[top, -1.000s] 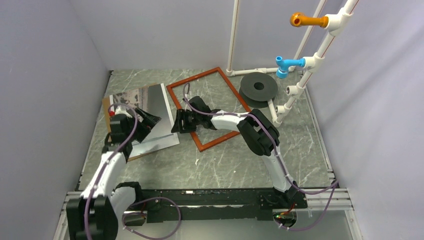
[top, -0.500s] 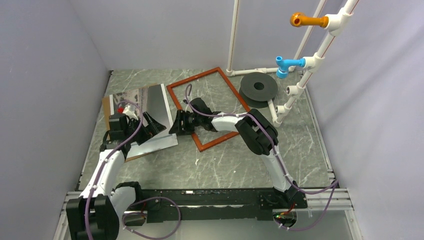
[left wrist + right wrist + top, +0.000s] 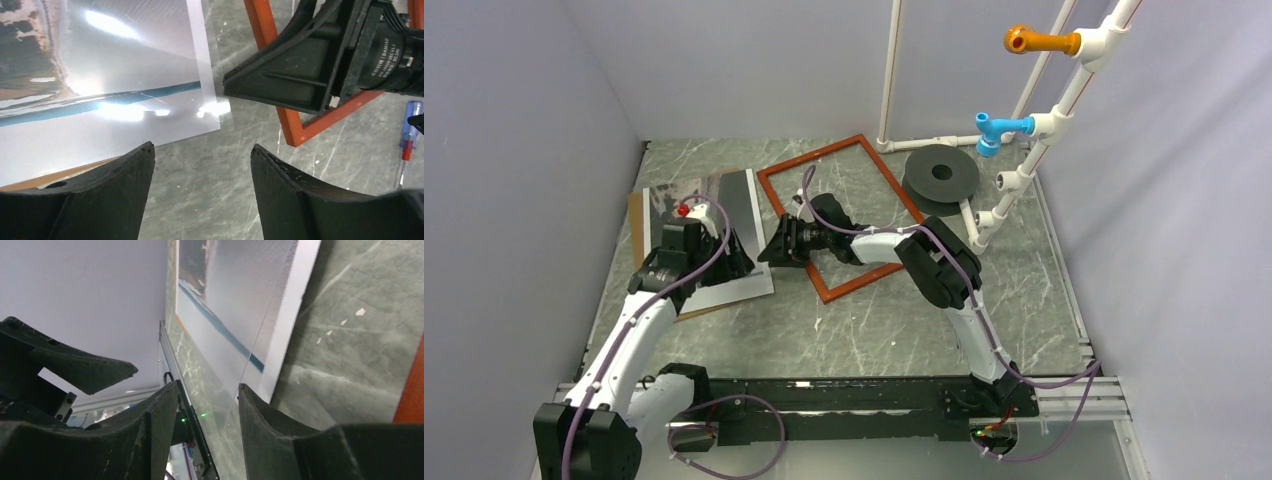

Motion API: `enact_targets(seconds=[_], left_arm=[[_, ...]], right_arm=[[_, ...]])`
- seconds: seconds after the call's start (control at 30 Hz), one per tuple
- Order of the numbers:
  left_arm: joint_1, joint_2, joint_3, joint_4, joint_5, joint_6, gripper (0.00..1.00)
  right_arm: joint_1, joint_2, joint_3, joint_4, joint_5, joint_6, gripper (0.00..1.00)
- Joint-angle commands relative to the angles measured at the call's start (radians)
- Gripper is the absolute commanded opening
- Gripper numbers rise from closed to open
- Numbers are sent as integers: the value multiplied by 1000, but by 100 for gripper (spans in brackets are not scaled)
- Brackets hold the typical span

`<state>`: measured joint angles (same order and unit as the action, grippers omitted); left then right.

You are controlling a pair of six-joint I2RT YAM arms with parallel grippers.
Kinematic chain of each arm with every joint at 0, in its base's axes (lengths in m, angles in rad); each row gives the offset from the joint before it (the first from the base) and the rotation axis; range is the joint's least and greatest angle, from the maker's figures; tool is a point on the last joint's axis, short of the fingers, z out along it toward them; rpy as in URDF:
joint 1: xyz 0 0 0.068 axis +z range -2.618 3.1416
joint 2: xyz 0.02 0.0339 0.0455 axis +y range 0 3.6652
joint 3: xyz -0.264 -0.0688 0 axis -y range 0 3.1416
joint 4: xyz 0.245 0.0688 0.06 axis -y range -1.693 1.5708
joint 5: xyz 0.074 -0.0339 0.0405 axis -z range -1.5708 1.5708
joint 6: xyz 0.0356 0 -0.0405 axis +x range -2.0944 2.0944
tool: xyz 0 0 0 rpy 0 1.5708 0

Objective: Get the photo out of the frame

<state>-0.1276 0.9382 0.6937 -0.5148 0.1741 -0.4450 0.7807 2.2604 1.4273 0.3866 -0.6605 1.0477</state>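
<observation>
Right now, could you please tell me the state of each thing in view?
photo: out of the frame, flat on the panel.
frame: empty, lying flat.
panel: flat under the photo.
left claw: open, empty, near the photo's corner.
right claw: open, empty, beside the photo's edge.

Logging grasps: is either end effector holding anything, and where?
Nothing is held. Left end effector: open above the table. Right end effector: a clear sheet's edge runs between its parted fingers, unclamped.
</observation>
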Motion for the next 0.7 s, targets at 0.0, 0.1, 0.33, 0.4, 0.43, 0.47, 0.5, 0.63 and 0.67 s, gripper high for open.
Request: enact_targets(seconds=[0.0,0.1,0.33,0.4,0.43,0.47,0.5,0.63,0.67], left_arm=[[-14,10,60,-66,-86,50,72],[-36,23,57,-61,-37,85,73],[-160,82,70,-75,-161,97,81],[-189,88,61,-57,-160,107,82],[-205,92,59,-55,-169,112,83],[-226,94,58,-53,-171,121,85],[-249,94,56,-52,-206,129,86],[-324,103,66,-58,-326,144,86],[-343,109,69,-58,-356,156,86]], right_arm=[[-1,-32,-5,127,-43,74,48],[0,-20,5,149,-51,115,45],[0,1,6,191,-58,172,45],[0,8,1,213,-61,192,45],[-2,10,1,211,-61,194,44],[-1,10,1,207,-59,196,45],[-1,12,1,205,-60,196,44],[-1,15,2,206,-62,203,45],[-1,15,2,206,-62,203,44]])
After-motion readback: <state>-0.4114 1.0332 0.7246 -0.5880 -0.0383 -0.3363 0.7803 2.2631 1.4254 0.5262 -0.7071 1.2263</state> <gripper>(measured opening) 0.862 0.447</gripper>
